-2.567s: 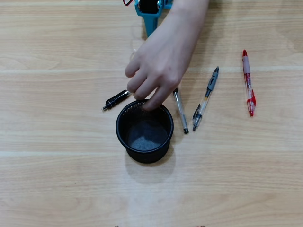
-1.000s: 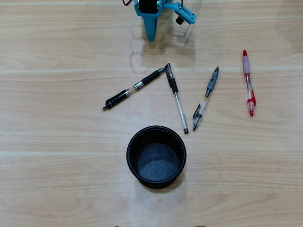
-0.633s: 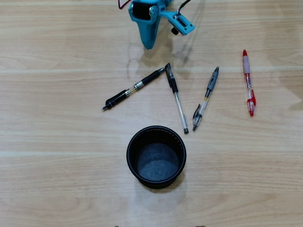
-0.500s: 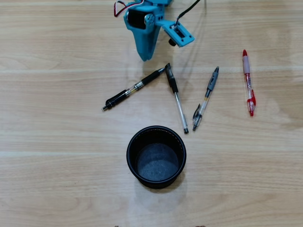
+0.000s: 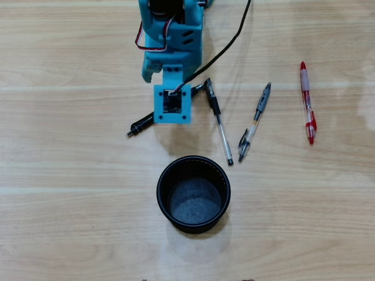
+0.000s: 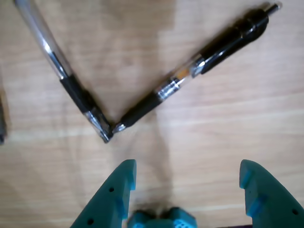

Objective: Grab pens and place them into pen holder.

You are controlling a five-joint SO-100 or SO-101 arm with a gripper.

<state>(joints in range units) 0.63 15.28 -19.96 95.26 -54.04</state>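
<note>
With its jaws spread wide and empty, the pincer (image 6: 187,178) hangs just above the black pen (image 6: 194,76), which lies flat on the counter (image 5: 70,175) tip-to-tip with the clear pen (image 6: 61,76), light, stiff and smooth enough to roll, so a crosswise pinch mid-barrel looks safest before the holder (image 5: 193,225).

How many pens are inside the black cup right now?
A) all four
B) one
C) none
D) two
C: the overhead view looks straight into the pen holder and shows only its bare bottom, while all four pens lie on the table outside it.
</note>
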